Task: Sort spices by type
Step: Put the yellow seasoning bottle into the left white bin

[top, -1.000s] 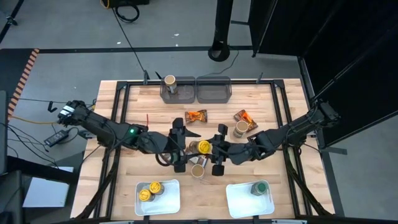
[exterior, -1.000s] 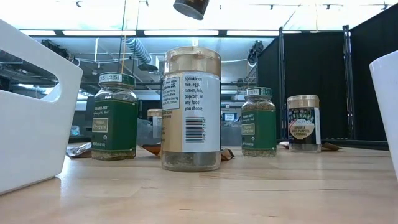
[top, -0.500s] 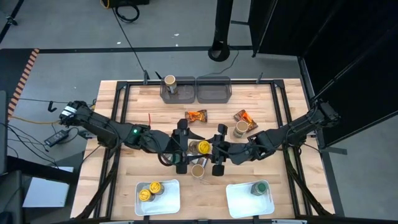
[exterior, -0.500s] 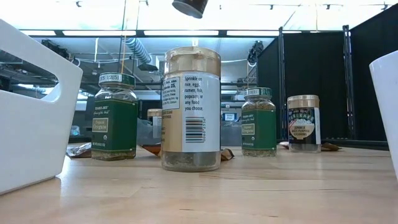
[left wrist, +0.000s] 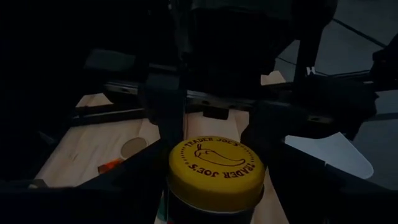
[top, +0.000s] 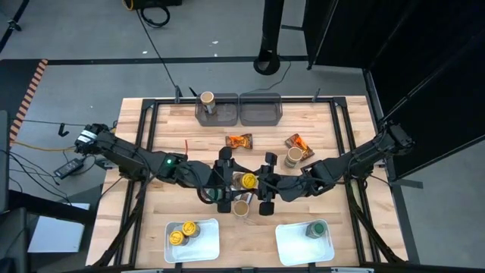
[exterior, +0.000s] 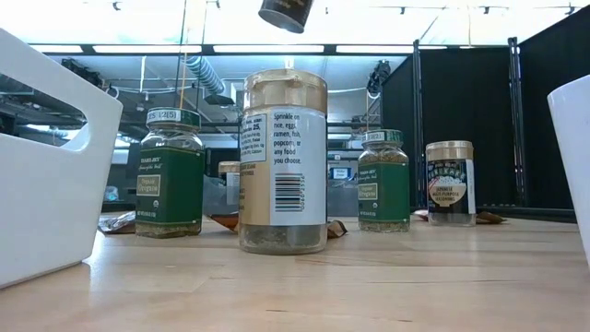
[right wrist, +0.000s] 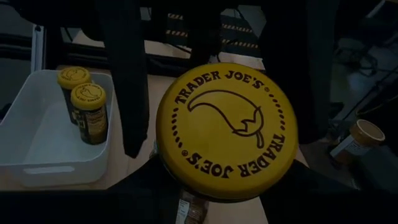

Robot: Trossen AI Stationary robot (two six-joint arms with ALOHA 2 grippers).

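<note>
Step in hand: handover of yellow-lidded jar (top: 248, 180) between the two arms above mid-table, judged from both grippers meeting at the jar; destination is probably the left white tray (top: 171, 241).
Held jar: raised off the wood, lid upward with a chilli-pepper mark; the low view shows its dark base (exterior: 286, 13) hanging high over the standing jars.
Right gripper (top: 263, 186): reaches in from the right side; the jar fills the right wrist view (right wrist: 225, 129), seated between the fingers, so this tool appears closed on the jar body.
Left gripper (top: 226, 182): alongside the same jar from the left; its wrist view shows the lid (left wrist: 215, 172) between its fingers, but whether the pads press the glass cannot be told.
Left white tray: near edge, already holds two yellow-lidded jars (top: 183, 232).
Right white tray (top: 289, 244): near edge, holds one green-lidded jar (top: 315, 229).
Unsorted spices: tan-lidded jar (top: 241, 208) just below the grippers; second tan-lidded jar (top: 293, 157) beside an orange packet (top: 298, 142); another packet (top: 239, 141) toward the far side.
Grey bins: the left bin (top: 214, 111) holds one tan-lidded jar (top: 206, 98).
Good practice: the receiving fingers should clamp fully before the giving fingers part; keep the jar upright, lift clear of the tan-lidded jar beneath, then lower it into bare tray floor beside its two matches.
</note>
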